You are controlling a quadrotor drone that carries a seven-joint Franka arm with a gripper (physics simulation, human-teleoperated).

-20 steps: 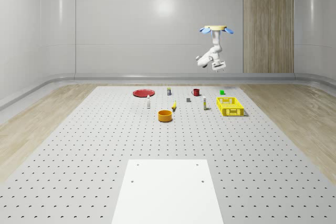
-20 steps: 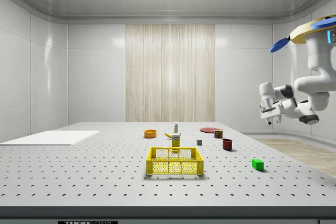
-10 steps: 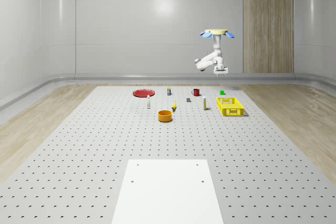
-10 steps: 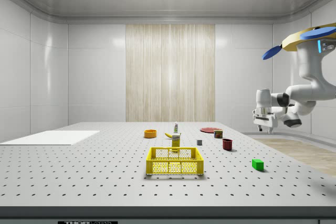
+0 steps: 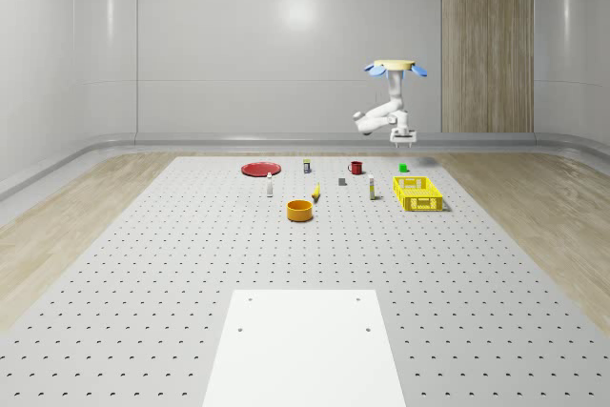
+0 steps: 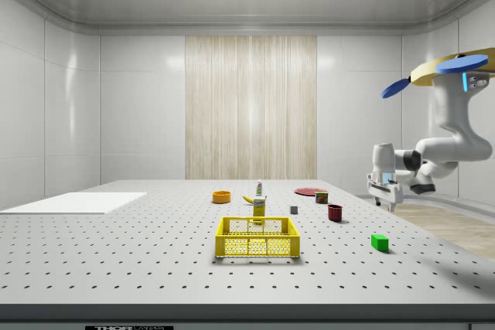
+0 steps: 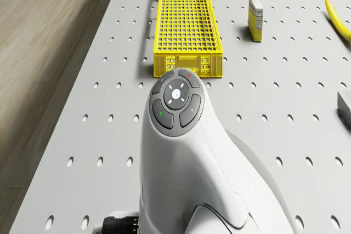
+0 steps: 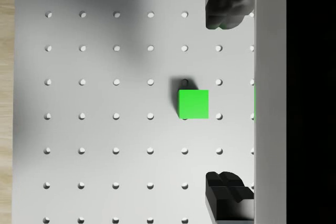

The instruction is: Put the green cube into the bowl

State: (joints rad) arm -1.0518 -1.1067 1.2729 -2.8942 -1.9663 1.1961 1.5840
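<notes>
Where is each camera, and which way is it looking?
Whole-scene view: off the robot, high at the table's near end, facing the far wall; the drone hovers with its gripper above the green cube.
Side view: low beside the table, looking across; drone, arm and gripper at its right.
Drone view: on the drone, looking forward and down; the arm in front, the yellow basket beyond.
Wrist view: looks straight down between the open fingers.
Shared: side and wrist views both show the cube.
</notes>
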